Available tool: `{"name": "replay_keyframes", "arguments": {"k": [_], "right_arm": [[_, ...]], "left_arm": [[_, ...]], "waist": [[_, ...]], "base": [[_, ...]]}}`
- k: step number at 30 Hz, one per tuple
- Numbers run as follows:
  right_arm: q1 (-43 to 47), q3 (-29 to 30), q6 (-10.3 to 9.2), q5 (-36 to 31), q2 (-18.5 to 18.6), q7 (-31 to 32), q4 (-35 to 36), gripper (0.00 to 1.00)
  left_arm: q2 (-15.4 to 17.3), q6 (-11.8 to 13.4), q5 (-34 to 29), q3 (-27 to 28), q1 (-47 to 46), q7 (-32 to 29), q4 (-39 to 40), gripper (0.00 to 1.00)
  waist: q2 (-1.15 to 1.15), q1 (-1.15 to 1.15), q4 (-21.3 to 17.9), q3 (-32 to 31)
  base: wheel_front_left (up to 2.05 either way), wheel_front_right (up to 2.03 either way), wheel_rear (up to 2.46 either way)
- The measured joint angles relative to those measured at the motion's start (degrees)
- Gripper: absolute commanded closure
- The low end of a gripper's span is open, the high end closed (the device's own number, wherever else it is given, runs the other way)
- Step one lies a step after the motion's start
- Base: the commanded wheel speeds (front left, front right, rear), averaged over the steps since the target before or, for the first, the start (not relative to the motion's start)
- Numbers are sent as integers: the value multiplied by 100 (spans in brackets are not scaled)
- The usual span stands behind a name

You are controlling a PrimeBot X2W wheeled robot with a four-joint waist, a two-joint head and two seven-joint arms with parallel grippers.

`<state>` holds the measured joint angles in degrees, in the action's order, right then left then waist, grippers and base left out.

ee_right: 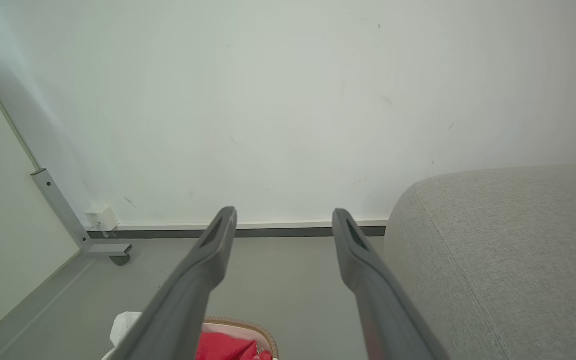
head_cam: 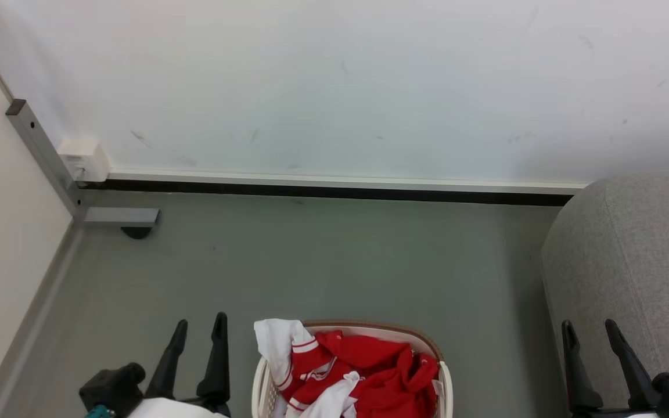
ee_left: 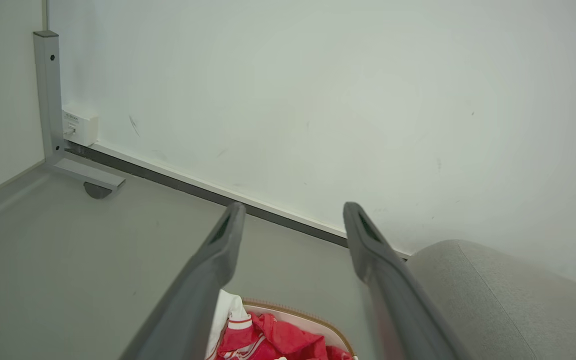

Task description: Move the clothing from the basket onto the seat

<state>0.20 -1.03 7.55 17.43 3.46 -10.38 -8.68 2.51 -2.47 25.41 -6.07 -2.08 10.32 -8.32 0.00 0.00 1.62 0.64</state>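
Red and white clothing (head_cam: 358,371) is heaped in the cream basket (head_cam: 442,377) with its brown rim, on the floor at the bottom middle of the head view. A white garment hangs over the basket's left rim. My left gripper (head_cam: 200,326) stands open and empty just left of the basket. On the far side, my right gripper (head_cam: 591,328) is open and empty in front of the grey seat (head_cam: 636,261). The left wrist view shows the clothing (ee_left: 273,340), the basket (ee_left: 313,319) and the seat (ee_left: 498,300) past my open left gripper (ee_left: 293,212). In the right wrist view, my right gripper (ee_right: 284,216) is open to the right of the basket (ee_right: 250,327).
A white wall with a dark baseboard (head_cam: 323,190) runs across the far side. A grey metal post and foot (head_cam: 117,217) with a white socket box (head_cam: 83,158) stand in the left corner. Grey floor (head_cam: 334,261) lies between the basket and the wall.
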Motion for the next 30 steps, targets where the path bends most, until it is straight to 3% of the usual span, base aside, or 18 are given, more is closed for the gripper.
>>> {"name": "replay_keyframes", "arguments": {"k": [30], "right_arm": [[117,207,0,-565,-62,-348,-45,0]], "left_arm": [[9,-104,-1128,11,26,358,-204,0]], "waist": [[0,0,4,20]], "base": [[0,0,0]]}}
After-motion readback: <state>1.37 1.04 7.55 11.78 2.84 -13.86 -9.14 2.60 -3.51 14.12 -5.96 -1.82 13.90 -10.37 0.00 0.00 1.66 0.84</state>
